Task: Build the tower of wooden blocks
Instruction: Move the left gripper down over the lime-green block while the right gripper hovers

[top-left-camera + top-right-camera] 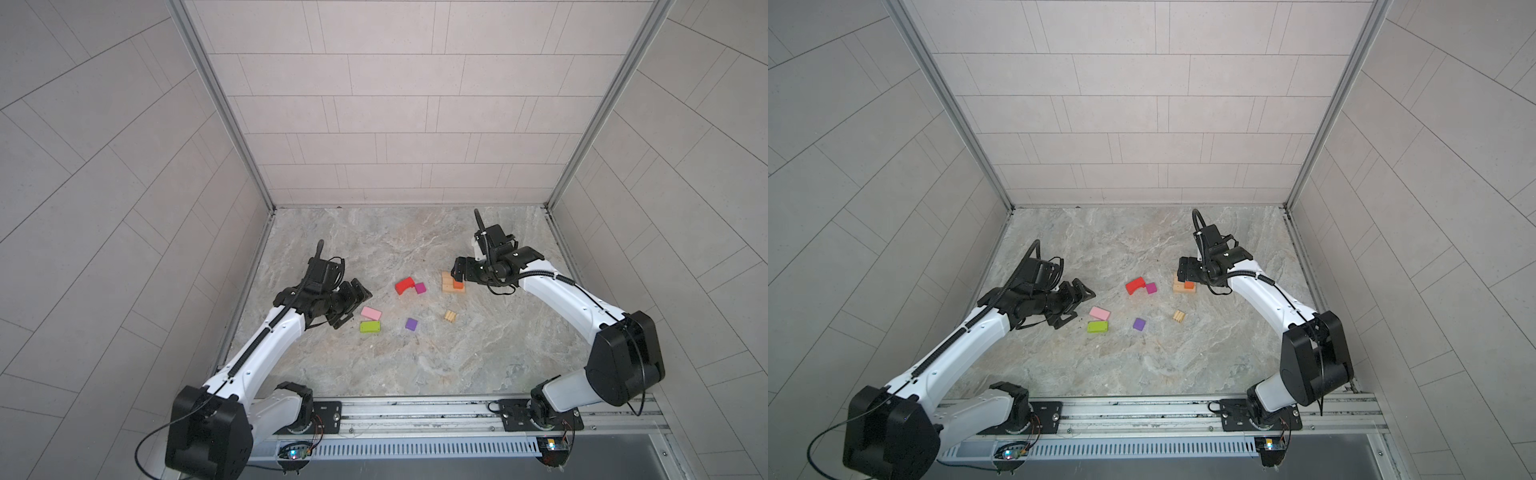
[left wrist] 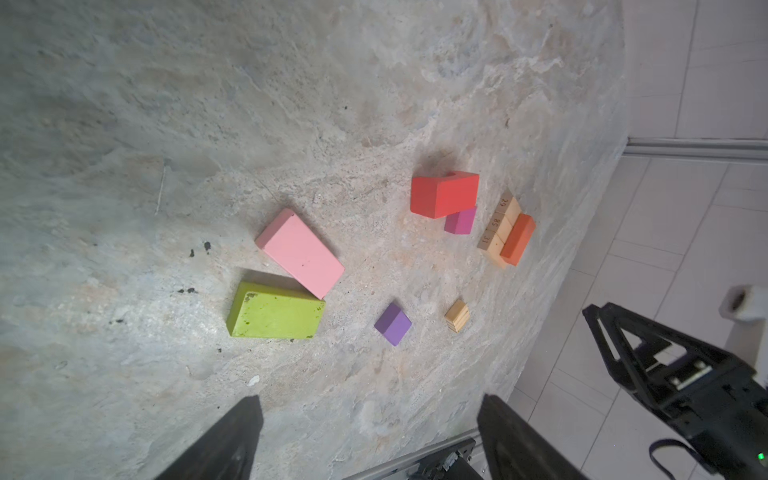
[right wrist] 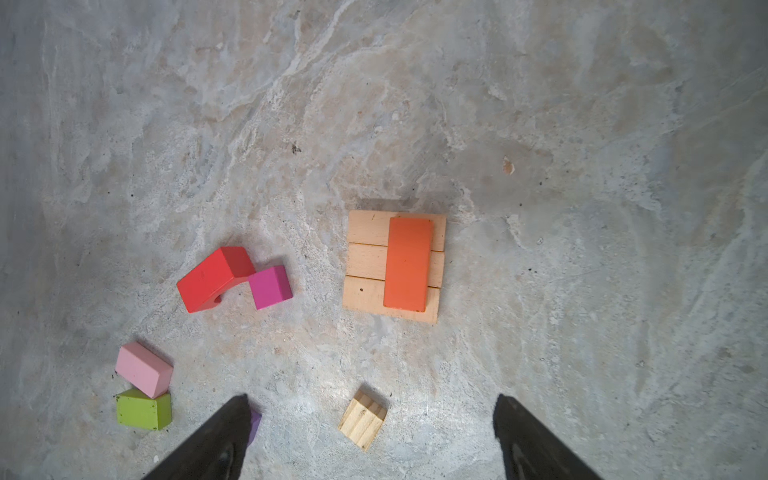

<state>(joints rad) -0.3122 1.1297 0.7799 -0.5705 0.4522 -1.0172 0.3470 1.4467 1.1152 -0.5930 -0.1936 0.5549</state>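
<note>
Just below and ahead of our right claw (image 3: 372, 398) sits the start of the tower (image 1: 448, 285): three tan bars (image 3: 365, 266) lying side by side on the marble table (image 3: 540, 124), with an orange block (image 3: 408, 264) laid flat across them. That claw's fingers are spread wide with nothing between them, and we see it clear of the orange block. Close under its fingertips a small tan block (image 3: 361, 419) lies alone, and a purple cube (image 2: 392, 324) peeks from behind one finger in the right wrist view. Off to the side, between our two claws, a red arch (image 3: 212, 278) leans against a magenta cube (image 3: 270, 286), the two touching. Our left claw (image 2: 370, 399) hangs above the table with its fingers also apart and empty. Just in front of it lie a pink block (image 2: 300, 253) and a green block (image 2: 274, 311), touching each other, the green one nearer to the claw's fingers.
</note>
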